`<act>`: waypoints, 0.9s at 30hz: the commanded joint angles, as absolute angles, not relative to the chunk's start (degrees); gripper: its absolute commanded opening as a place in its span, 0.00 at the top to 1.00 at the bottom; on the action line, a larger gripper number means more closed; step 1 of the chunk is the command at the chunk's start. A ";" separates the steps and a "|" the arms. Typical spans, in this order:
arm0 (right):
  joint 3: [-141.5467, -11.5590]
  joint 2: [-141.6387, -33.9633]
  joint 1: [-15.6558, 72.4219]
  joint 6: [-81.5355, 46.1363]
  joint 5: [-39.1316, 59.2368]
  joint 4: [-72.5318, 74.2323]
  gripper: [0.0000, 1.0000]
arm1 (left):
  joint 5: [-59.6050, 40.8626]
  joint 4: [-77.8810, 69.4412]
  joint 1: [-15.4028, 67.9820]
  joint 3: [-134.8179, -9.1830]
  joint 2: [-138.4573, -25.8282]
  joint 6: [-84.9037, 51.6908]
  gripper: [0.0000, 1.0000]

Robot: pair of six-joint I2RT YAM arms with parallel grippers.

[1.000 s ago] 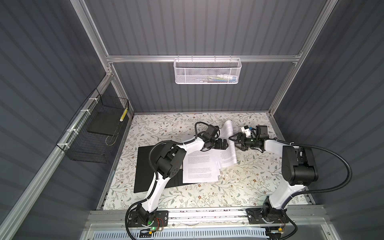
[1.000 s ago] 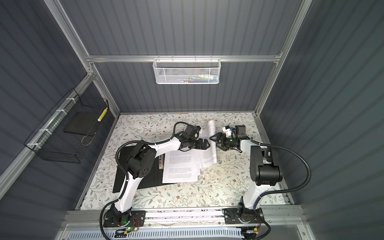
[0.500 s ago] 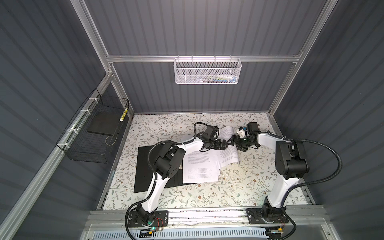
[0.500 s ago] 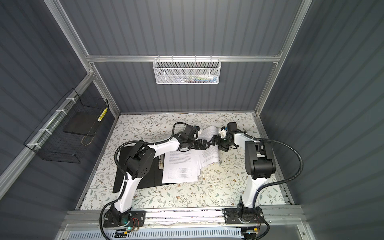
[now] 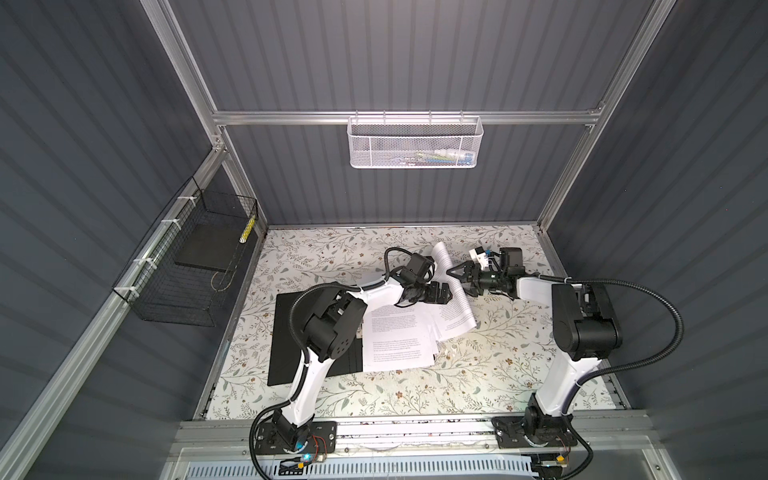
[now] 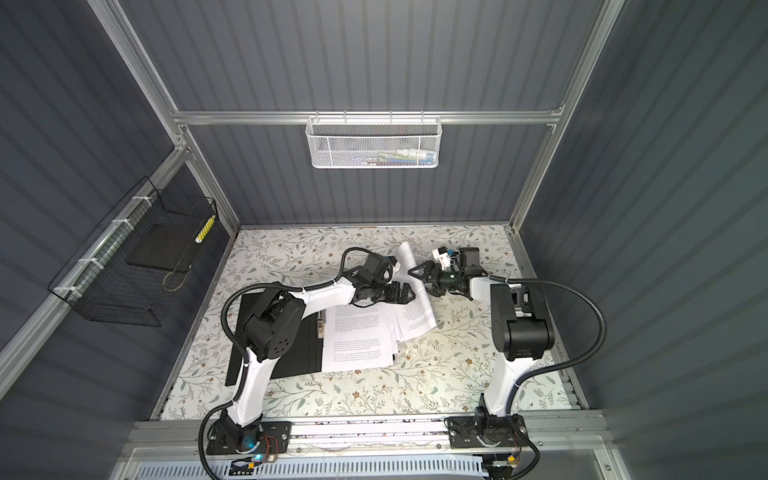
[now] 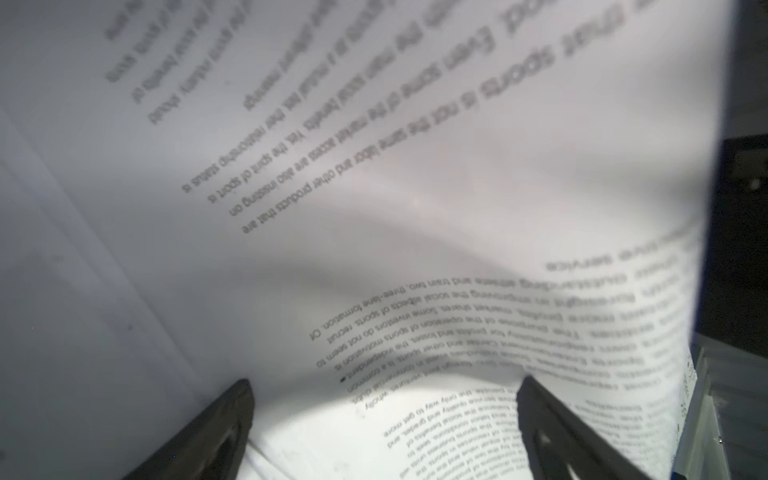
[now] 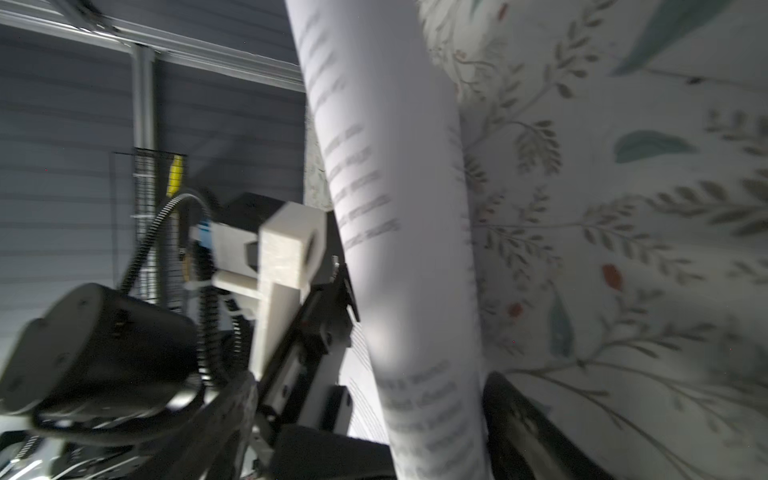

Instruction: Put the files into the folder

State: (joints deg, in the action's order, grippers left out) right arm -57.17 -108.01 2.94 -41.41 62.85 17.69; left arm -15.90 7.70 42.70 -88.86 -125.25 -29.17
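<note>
The folder (image 5: 291,332) lies open at the left of the table, black inside up, with its metal clip (image 6: 320,326) next to the files. The files (image 5: 395,340) are white printed sheets fanned out partly over the folder's right half. One sheet (image 5: 451,291) curls up off the table at the far right of the stack. My left gripper (image 5: 442,293) is open, low over the sheets at the base of that curl, and printed pages (image 7: 415,187) fill its wrist view. My right gripper (image 5: 459,276) faces it from the other side, open, with the curled sheet (image 8: 395,208) standing between its fingers.
A black wire basket (image 5: 187,266) holding a plain black slab hangs on the left wall. A white mesh basket (image 5: 415,141) hangs on the back rail. The left arm's wrist and white camera mount (image 8: 286,249) sit just behind the curled sheet.
My right gripper has moved left up to the curled sheet, and its arm has swung inward. The sheet dipped and stands up again. The left gripper has hardly moved.
</note>
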 commanded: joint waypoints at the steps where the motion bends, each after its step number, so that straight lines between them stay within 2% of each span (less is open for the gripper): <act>1: -53.79 -110.41 2.74 -56.82 71.64 42.58 0.16 | -15.58 9.35 42.03 -86.70 -122.99 -28.76 0.01; 4: -51.36 -115.10 2.55 -77.11 73.67 72.81 0.18 | -15.98 8.53 41.75 -85.70 -122.61 -28.88 0.01; 6: -52.15 -118.49 2.40 -84.66 74.04 82.14 0.21 | -16.31 8.53 41.60 -85.61 -122.69 -28.93 0.01; 7: -52.21 -119.58 2.27 -84.42 73.37 80.80 0.22 | -16.33 8.53 41.54 -85.61 -122.74 -28.92 0.01; 9: -51.33 -118.66 2.26 -76.59 71.65 71.71 0.22 | -15.98 8.68 41.57 -85.62 -122.45 -28.84 0.01; 10: -50.69 -116.13 2.28 -68.57 69.89 61.42 0.17 | -15.62 8.85 41.52 -85.55 -122.28 -28.77 0.01; 12: -52.72 -109.13 3.16 -45.94 64.57 30.73 0.01 | -15.08 9.43 41.57 -85.68 -121.93 -28.48 0.01; 14: -59.27 -103.87 5.63 -24.72 51.03 -0.18 0.01 | -15.04 9.69 41.53 -85.87 -121.87 -28.26 0.01; 15: -61.59 -103.46 6.29 -20.83 48.08 -6.00 0.01 | -15.10 9.77 41.57 -86.02 -121.90 -28.17 0.01; 18: -62.59 -106.08 5.69 -22.50 50.60 -6.08 0.01 | -15.21 9.74 41.55 -86.31 -122.08 -27.87 0.00; 23: -63.05 -106.84 7.33 -20.65 46.44 -8.71 0.01 | -15.04 9.56 41.56 -85.67 -121.67 -27.91 0.01; 27: -66.47 -105.97 9.63 -14.75 35.22 -18.60 0.01 | -15.09 9.67 41.56 -85.35 -120.69 -27.45 0.01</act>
